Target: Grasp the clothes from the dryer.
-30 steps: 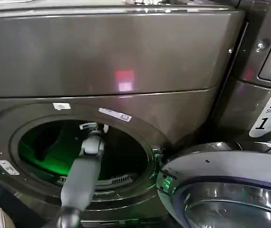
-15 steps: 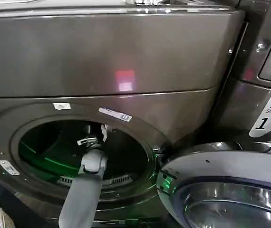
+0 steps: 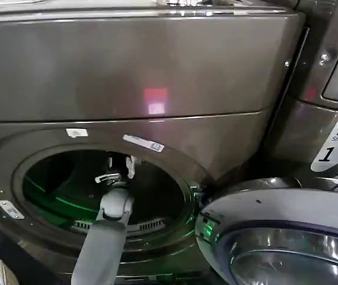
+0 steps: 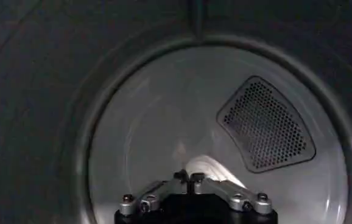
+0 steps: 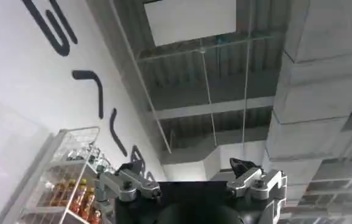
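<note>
Left tool (image 4: 190,177) hides most of the clothes (image 4: 209,167).

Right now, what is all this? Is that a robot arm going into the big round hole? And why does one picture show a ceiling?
Yes, it's a robot with two arms. The big picture comes from a camera on its head. It looks at a dryer with its door swung open, and the left arm reaches into the round hole.

The dark picture comes from a camera on that arm's wrist, looking into the steel drum, which has a dotted vent at the back. The left gripper, the robot's "hand", has its fingers pressed together. A pale patch shows just past them; I can't tell if it's cloth.

The last picture is from the other wrist. The right gripper is open, holds nothing and points up at the ceiling, beside a shelf of bottles.
</note>
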Controlling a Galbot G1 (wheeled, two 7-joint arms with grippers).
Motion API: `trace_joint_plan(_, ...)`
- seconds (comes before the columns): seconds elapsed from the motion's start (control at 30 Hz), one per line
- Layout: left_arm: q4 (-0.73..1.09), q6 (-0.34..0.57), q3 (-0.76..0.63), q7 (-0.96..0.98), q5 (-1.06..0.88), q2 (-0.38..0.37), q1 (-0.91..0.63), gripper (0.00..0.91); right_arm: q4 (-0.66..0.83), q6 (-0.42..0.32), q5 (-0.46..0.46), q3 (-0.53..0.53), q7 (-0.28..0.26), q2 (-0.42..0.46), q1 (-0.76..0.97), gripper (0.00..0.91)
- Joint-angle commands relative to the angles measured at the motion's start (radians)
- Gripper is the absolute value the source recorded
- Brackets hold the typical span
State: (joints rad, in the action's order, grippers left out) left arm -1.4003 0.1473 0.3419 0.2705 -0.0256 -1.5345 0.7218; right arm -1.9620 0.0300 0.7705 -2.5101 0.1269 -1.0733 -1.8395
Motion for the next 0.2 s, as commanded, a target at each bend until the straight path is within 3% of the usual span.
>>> trace_joint_plan(0.03,-0.004,-0.002,0.000,0.000,-0.004,-0.005,0.004,0.000,-0.001,0.007,0.001,-0.009,0.000,0.003,-0.001,0.907)
trace_joint_plan(0.2,0.006,0.005,-0.004,-0.006,-0.013,-0.012,-0.003,0.000,0.000,0.010,0.001,-0.010,-0.002,0.002,0.002,0.907)
